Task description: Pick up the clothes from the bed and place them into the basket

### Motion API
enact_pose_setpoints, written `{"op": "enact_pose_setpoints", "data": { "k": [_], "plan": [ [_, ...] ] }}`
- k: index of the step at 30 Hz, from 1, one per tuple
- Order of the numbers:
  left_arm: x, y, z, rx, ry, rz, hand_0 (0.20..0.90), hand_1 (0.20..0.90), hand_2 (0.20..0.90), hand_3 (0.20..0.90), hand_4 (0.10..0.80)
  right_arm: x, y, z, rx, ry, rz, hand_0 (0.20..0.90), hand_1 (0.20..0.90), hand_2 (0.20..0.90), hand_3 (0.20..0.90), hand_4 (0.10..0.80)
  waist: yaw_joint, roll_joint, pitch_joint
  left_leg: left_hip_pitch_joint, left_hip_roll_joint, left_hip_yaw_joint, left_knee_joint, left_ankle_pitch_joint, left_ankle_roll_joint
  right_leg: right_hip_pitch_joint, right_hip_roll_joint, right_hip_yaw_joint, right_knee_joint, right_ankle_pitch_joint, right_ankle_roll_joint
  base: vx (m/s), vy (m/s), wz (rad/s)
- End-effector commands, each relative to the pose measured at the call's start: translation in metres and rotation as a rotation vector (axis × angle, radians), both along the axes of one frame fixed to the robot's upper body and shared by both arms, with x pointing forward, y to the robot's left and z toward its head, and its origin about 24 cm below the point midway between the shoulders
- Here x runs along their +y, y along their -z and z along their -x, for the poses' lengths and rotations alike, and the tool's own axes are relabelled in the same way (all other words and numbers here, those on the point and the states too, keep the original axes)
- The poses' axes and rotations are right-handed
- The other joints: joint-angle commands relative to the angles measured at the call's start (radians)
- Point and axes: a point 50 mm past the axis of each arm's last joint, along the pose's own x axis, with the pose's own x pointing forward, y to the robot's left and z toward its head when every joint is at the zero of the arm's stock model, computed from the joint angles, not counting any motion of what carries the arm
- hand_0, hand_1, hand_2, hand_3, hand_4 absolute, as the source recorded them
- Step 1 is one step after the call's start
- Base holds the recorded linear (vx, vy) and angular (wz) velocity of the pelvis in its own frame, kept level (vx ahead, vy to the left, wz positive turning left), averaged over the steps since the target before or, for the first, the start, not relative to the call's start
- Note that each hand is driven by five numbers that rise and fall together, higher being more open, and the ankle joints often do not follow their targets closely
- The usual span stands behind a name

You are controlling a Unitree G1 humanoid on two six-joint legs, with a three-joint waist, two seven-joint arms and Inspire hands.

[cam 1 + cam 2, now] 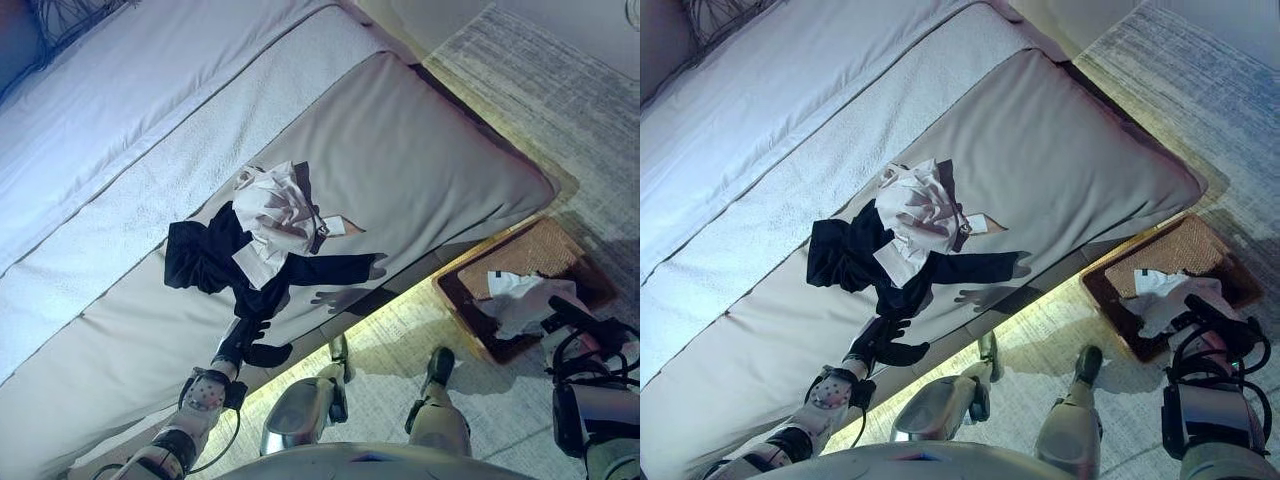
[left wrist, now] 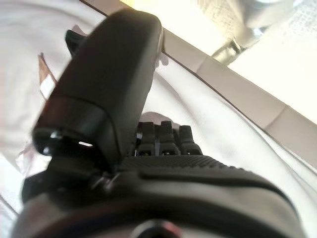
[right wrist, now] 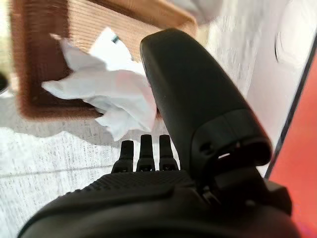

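Near the bed's (image 1: 440, 150) front edge lies a heap of clothes — a dark garment (image 1: 205, 258) spread flat with a white garment (image 1: 275, 215) bunched on top of it, one dark sleeve trailing along the cover toward the basket end. The left hand (image 1: 250, 345) hovers right at that front edge, above the lowest tail of the dark cloth. Its thumb stands out to the side and the fingers are spread open above the fabric, not pinching it; its own wrist camera shows only open fingers over pale bedding.

On the floor off the bed's corner stands the woven basket (image 1: 560, 245) with a white cloth (image 1: 520, 295) already lying in it and draped over the rim. The right hand (image 1: 1220, 325) hangs just beside that rim, by the cloth; its fingers are spread.

As I judge it, the step now is leaving the white cloth in the basket and drawing the open right hand away. Securing the dark piece next would go best with the fingers closing on a thick fold, not the thin hem, then lifting straight up before swinging across — otherwise the white bundle riding on top may slide off, or the long sleeve may drag and catch on the bed's edge.
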Motion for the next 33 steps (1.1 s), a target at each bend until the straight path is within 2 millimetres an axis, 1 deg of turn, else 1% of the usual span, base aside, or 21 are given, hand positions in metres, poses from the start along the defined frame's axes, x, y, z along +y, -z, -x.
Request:
{"op": "enact_pose_setpoints", "data": {
  "k": [1, 3, 6, 7, 8, 9, 12, 13, 15, 17, 20, 21, 22, 23, 25, 26, 27, 28, 30, 31, 33],
  "plan": [
    [0.019, 0.0, 0.001, 0.006, -0.062, -0.038, 0.9, 0.9, 0.9, 0.9, 0.8, 0.002, 0.006, 0.006, 0.064, -0.134, 0.081, 0.9, 0.9, 0.9, 0.9, 0.8, 0.053, -0.045, -0.082, -0.019, 0.005, -0.088, -0.002, -0.047, -0.062, -0.014, 0.025, -0.034, 0.115, -0.094, -0.044, 0.094, -0.052, 0.19],
    [0.022, 0.002, 0.004, 0.021, -0.08, -0.042, 0.9, 0.9, 0.9, 0.9, 0.8, 0.011, 0.011, 0.003, 0.063, -0.207, 0.076, 0.9, 0.9, 0.9, 0.9, 0.8, 0.067, -0.055, -0.094, -0.011, 0.008, -0.097, 0.001, -0.048, -0.063, 0.002, 0.026, -0.047, 0.119, -0.102, -0.048, 0.095, -0.03, 0.26],
    [0.03, 0.007, 0.015, 0.055, -0.135, -0.051, 0.9, 0.9, 0.9, 0.9, 0.8, 0.041, 0.022, -0.01, 0.061, -0.397, 0.096, 0.9, 0.9, 0.9, 0.9, 0.8, 0.098, -0.081, -0.113, 0.01, 0.019, -0.102, 0.031, -0.054, -0.067, 0.038, 0.025, -0.08, 0.141, -0.121, -0.064, 0.135, -0.008, 0.28],
    [0.03, 0.007, 0.015, 0.055, -0.136, -0.052, 0.9, 0.9, 0.9, 0.9, 0.8, 0.041, 0.022, -0.01, 0.062, -0.398, 0.096, 0.9, 0.9, 0.9, 0.9, 0.8, 0.096, -0.081, -0.112, 0.01, 0.019, -0.103, 0.033, -0.055, -0.067, 0.039, 0.025, -0.082, 0.141, -0.122, -0.064, 0.153, 0.054, 0.27],
    [0.032, 0.011, 0.024, 0.085, -0.136, -0.054, 0.9, 0.9, 0.9, 0.9, 0.8, 0.056, 0.025, -0.015, 0.085, -0.498, 0.135, 0.9, 0.9, 0.9, 0.9, 0.8, 0.113, -0.098, -0.115, -0.003, 0.01, -0.118, 0.117, -0.079, -0.071, 0.058, 0.017, -0.092, 0.153, -0.124, -0.074, 0.165, 0.085, 0.31],
    [0.032, 0.013, 0.029, 0.1, -0.127, -0.058, 0.9, 0.9, 0.9, 0.9, 0.8, 0.06, 0.025, -0.017, 0.104, -0.532, 0.164, 0.9, 0.9, 0.9, 0.9, 0.8, 0.12, -0.104, -0.114, -0.015, 0.008, -0.118, 0.145, -0.084, -0.074, 0.071, 0.014, -0.099, 0.156, -0.124, -0.075, 0.231, 0.153, 0.5],
    [0.027, 0.02, 0.04, 0.144, -0.07, -0.078, 0.9, 0.9, 0.9, 0.9, 0.8, 0.064, 0.021, -0.023, 0.106, -0.596, 0.202, 0.9, 0.9, 0.9, 0.9, 0.8, 0.136, -0.097, -0.115, -0.051, 0.049, -0.054, 0.126, -0.025, -0.096, 0.116, 0.011, -0.14, 0.167, -0.139, -0.067, 0.233, 0.187, 0.43],
    [0.028, 0.023, 0.046, 0.177, -0.053, -0.092, 0.9, 0.9, 0.9, 0.9, 0.8, 0.065, 0.019, -0.027, 0.119, -0.64, 0.228, 0.9, 0.9, 0.9, 0.9, 0.8, 0.131, -0.107, -0.128, -0.027, 0.057, -0.02, 0.132, -0.064, -0.097, 0.13, -0.002, -0.145, 0.186, -0.174, -0.059, 0.361, 0.248, 0.51],
    [0.033, 0.026, 0.055, 0.207, -0.06, -0.11, 0.9, 0.9, 0.9, 0.9, 0.8, 0.071, 0.021, -0.029, 0.151, -0.729, 0.245, 0.9, 0.9, 0.9, 0.9, 0.8, 0.142, -0.118, -0.158, 0.004, 0.038, -0.038, 0.107, -0.075, -0.071, 0.147, -0.029, -0.145, 0.226, -0.191, -0.032, 0.376, 0.313, 0.69],
    [0.041, 0.023, 0.053, 0.198, -0.1, -0.118, 0.9, 0.9, 0.9, 0.9, 0.8, 0.073, 0.025, -0.024, 0.22, -0.817, 0.279, 0.9, 0.9, 0.9, 0.9, 0.8, 0.148, -0.13, -0.174, 0.02, 0.006, -0.04, 0.122, -0.1, -0.037, 0.145, -0.069, -0.134, 0.309, -0.177, -0.018, 0.292, 0.271, 0.35],
    [0.052, 0.017, 0.047, 0.186, -0.11, -0.143, 0.9, 0.9, 0.9, 0.9, 0.8, 0.074, 0.027, -0.019, 0.28, -0.908, 0.342, 0.9, 0.9, 0.9, 0.9, 0.8, 0.152, -0.143, -0.178, 0.04, -0.048, -0.049, 0.13, -0.13, 0.027, 0.11, -0.153, -0.08, 0.533, -0.055, 0.025, 0.264, 0.243, 0.4],
    [0.053, 0.016, 0.045, 0.182, -0.1, -0.145, 0.9, 0.9, 0.9, 0.9, 0.8, 0.075, 0.026, -0.021, 0.284, -0.926, 0.36, 0.9, 0.9, 0.9, 0.9, 0.8, 0.153, -0.137, -0.179, 0.038, -0.053, -0.042, 0.128, -0.117, 0.051, 0.091, -0.165, -0.076, 0.58, -0.019, 0.011, 0.216, 0.216, 0.51],
    [0.054, 0.015, 0.044, 0.183, -0.093, -0.149, 0.9, 0.9, 0.9, 0.9, 0.8, 0.076, 0.023, -0.025, 0.289, -0.954, 0.381, 0.9, 0.9, 0.9, 0.9, 0.8, 0.145, -0.133, -0.181, 0.054, -0.061, -0.06, 0.113, -0.121, 0.066, 0.062, -0.156, -0.031, 0.625, -0.008, 0.007, 0.187, 0.126, 0.47],
    [0.054, 0.015, 0.044, 0.187, -0.096, -0.154, 0.9, 0.9, 0.9, 0.9, 0.8, 0.077, 0.021, -0.028, 0.292, -0.971, 0.404, 0.9, 0.9, 0.9, 0.9, 0.8, 0.133, -0.133, -0.182, 0.069, -0.065, -0.082, 0.094, -0.121, 0.071, 0.03, -0.125, 0.011, 0.623, -0.016, 0.0, 0.223, 0.025, 0.46],
    [0.056, 0.014, 0.044, 0.189, -0.104, -0.155, 0.9, 0.9, 0.9, 0.9, 0.8, 0.077, 0.017, -0.033, 0.298, -1.007, 0.436, 0.9, 0.9, 0.9, 0.9, 0.8, 0.11, -0.145, -0.177, 0.093, -0.07, -0.116, 0.071, -0.127, 0.069, -0.024, -0.06, 0.052, 0.534, -0.033, -0.009, 0.21, -0.129, 0.63],
    [0.057, 0.013, 0.041, 0.185, -0.108, -0.155, 0.9, 0.9, 0.9, 0.9, 0.8, 0.077, 0.011, -0.039, 0.304, -1.056, 0.485, 0.9, 0.9, 0.9, 0.9, 0.8, 0.095, -0.162, -0.169, 0.107, -0.071, -0.131, 0.057, -0.138, 0.059, -0.061, -0.038, 0.048, 0.417, -0.007, -0.003, 0.18, -0.215, 0.66],
    [0.057, 0.012, 0.04, 0.179, -0.106, -0.157, 0.9, 0.9, 0.9, 0.9, 0.8, 0.077, 0.009, -0.041, 0.302, -1.062, 0.5, 0.9, 0.9, 0.9, 0.9, 0.8, 0.092, -0.171, -0.164, 0.111, -0.074, -0.135, 0.053, -0.144, 0.056, -0.077, -0.038, 0.043, 0.367, 0.007, 0.004, 0.183, -0.281, 0.77],
    [0.059, 0.01, 0.037, 0.168, -0.093, -0.173, 0.9, 0.9, 0.9, 0.9, 0.8, 0.074, 0.004, -0.045, 0.285, -1.065, 0.521, 0.9, 0.9, 0.9, 0.9, 0.8, 0.08, -0.184, -0.144, 0.119, -0.07, -0.157, 0.056, -0.172, 0.061, -0.119, -0.027, 0.081, 0.345, 0.037, 0.018, 0.105, -0.189, 0.53],
    [0.062, 0.01, 0.039, 0.172, -0.098, -0.19, 0.9, 0.9, 0.9, 0.9, 0.8, 0.071, -0.003, -0.05, 0.268, -1.082, 0.558, 0.9, 0.9, 0.9, 0.9, 0.8, 0.09, -0.196, -0.139, 0.084, -0.062, -0.177, 0.07, -0.154, 0.061, -0.081, -0.004, 0.095, 0.323, 0.005, 0.017, 0.11, -0.204, 0.93],
    [0.063, 0.009, 0.037, 0.168, -0.104, -0.199, 0.9, 0.9, 0.9, 0.9, 0.8, 0.072, -0.01, -0.057, 0.251, -1.096, 0.594, 0.9, 0.9, 0.9, 0.9, 0.8, 0.102, -0.209, -0.134, 0.063, -0.064, -0.183, 0.078, -0.144, 0.057, -0.066, 0.004, 0.09, 0.303, 0.013, 0.022, 0.037, -0.264, 1.01],
    [0.069, 0.003, 0.027, 0.142, -0.091, -0.219, 0.9, 0.9, 0.9, 0.9, 0.8, 0.078, -0.031, -0.082, 0.206, -1.118, 0.666, 0.9, 0.9, 0.9, 0.9, 0.8, 0.13, -0.226, -0.105, 0.021, -0.056, -0.195, 0.083, -0.128, 0.048, -0.059, 0.021, 0.062, 0.273, 0.005, 0.02, -0.089, -0.269, 0.61]
  ]
}}
